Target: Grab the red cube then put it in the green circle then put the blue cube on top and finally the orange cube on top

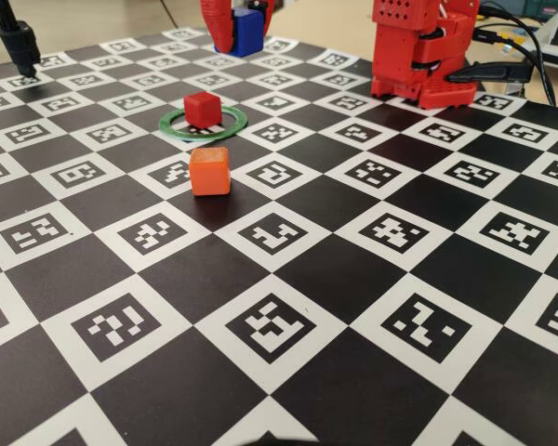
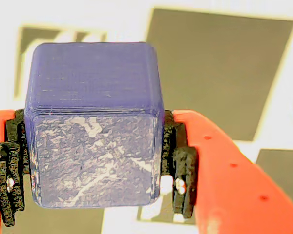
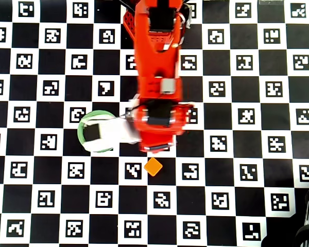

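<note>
Gripper [image 2: 93, 195] clamped on the blue cube [image 2: 95, 122]: in the wrist view both black-padded fingers [image 2: 183, 180] press the cube's left and right sides, and the cube fills about a third of the frame. Checkerboard squares show behind it, blurred.

Fixed view: gripper [image 1: 237, 42] with the blue cube [image 1: 249, 32] sits at the top edge, above the board surface, behind the ring. Red cube [image 1: 203, 109] is inside the green circle [image 1: 177, 127], resting on the marker board [image 1: 353, 279]. Orange cube [image 1: 209, 171] stands on the board just in front of the ring, outside it, apart from the red cube. Arm base [image 1: 418, 51] is at the top right, well apart from the cubes.

Overhead view: arm [image 3: 157, 67] runs down from the top centre and its wrist covers the held cube. Green circle [image 3: 83, 131] is left of the wrist, partly hidden by a white part of the arm. Orange cube [image 3: 153, 166] lies just below the wrist, turned diagonally to the grid. Red cube can't be made out in this view.
</note>
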